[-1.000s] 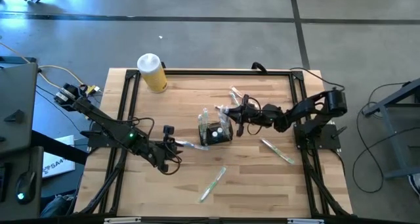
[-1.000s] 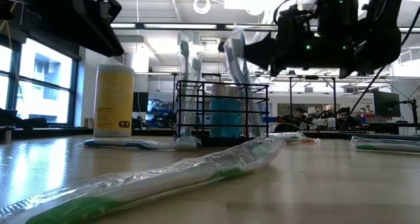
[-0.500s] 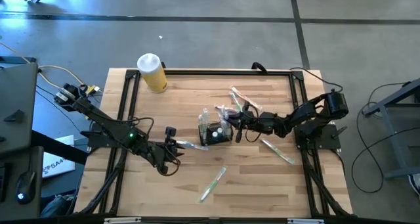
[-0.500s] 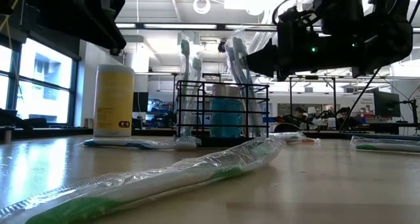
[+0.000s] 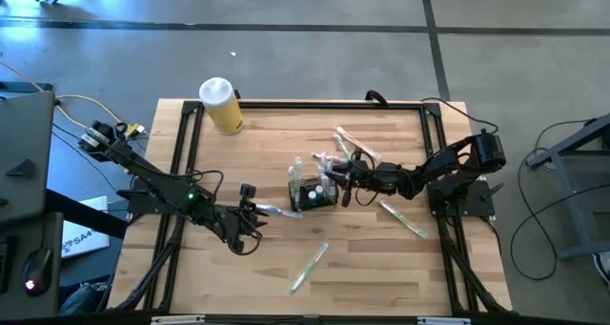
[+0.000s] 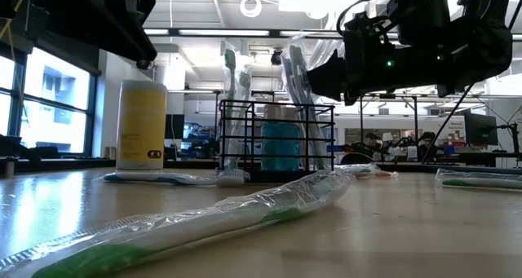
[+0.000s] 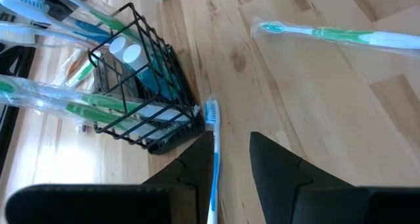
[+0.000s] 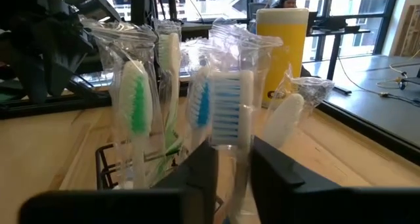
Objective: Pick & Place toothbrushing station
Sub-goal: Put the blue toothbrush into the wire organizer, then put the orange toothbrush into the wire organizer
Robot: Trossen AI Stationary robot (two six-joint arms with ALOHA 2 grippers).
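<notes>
The black mesh caddy (image 5: 314, 192) stands upright near the middle of the wooden table (image 5: 276, 144). In the low view its dark wire walls (image 6: 276, 139) show a blue bottle (image 6: 281, 145) inside, along with several wrapped toothbrushes standing bristles-up above the rim. The left wrist view shows two white round caps (image 7: 126, 50) in one end of the caddy, and a green-handled wrapped brush (image 7: 72, 104) leaning out over its edge.

The right gripper (image 5: 335, 177) hovers just over the caddy's right side. In its own wrist view a blue-bristled wrapped toothbrush (image 8: 229, 112) stands between its two dark fingers (image 8: 197, 168), set narrowly on either side of it; whether they still pinch it cannot be told.

The left gripper (image 5: 250, 201) hovers well above the table to the caddy's left, fingers (image 7: 275, 168) narrowly apart, above a blue-bristled toothbrush (image 7: 211, 152) that lies flat with its head touching the caddy's base; a grip cannot be made out.

A yellow cylinder with a white lid (image 5: 221, 105) stands near the table's far left corner, well apart from the caddy. Loose wrapped toothbrushes lie on the table: one with green (image 5: 309, 266) near the front edge, another (image 5: 402, 218) by the right arm.
</notes>
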